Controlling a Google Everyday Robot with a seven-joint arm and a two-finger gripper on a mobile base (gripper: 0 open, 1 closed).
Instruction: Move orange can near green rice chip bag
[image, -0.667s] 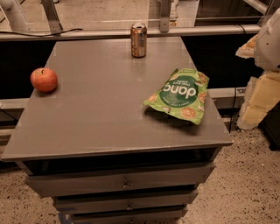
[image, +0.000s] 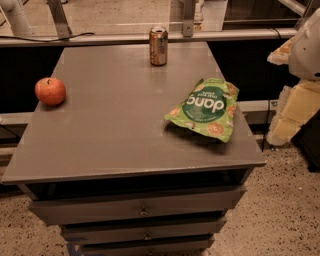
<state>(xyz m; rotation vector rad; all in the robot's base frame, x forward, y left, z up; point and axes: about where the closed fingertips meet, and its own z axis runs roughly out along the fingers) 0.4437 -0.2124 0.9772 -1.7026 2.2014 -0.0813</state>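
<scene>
Nearest, the front edge of the grey surface (image: 125, 170) sits above a stack of drawers (image: 140, 210). The front strip of the top is bare, so there is open room on that side.

Further in, the green rice chip bag (image: 206, 107) lies flat on the right, with its right side close to the surface's right edge. A can set down on that side could tip off, and one set on the crinkly pouch itself would probably wobble. The safer room looks to be left of the bag and behind it.

An apple (image: 50, 91) rests near the left edge, well apart from everything and outside any likely path.

Off the right side, beyond the edge, the gripper (image: 292, 117) hangs clear of the surface and nowhere near the can. Its jaws are open.

Farthest, the orange can (image: 158, 46) stands upright by the back edge, well apart from the bag. It is slim and tall, so a glancing approach may topple it or push it off the back toward the pale rail (image: 100, 39). A reach from the right could also brush the bag on the way.
</scene>
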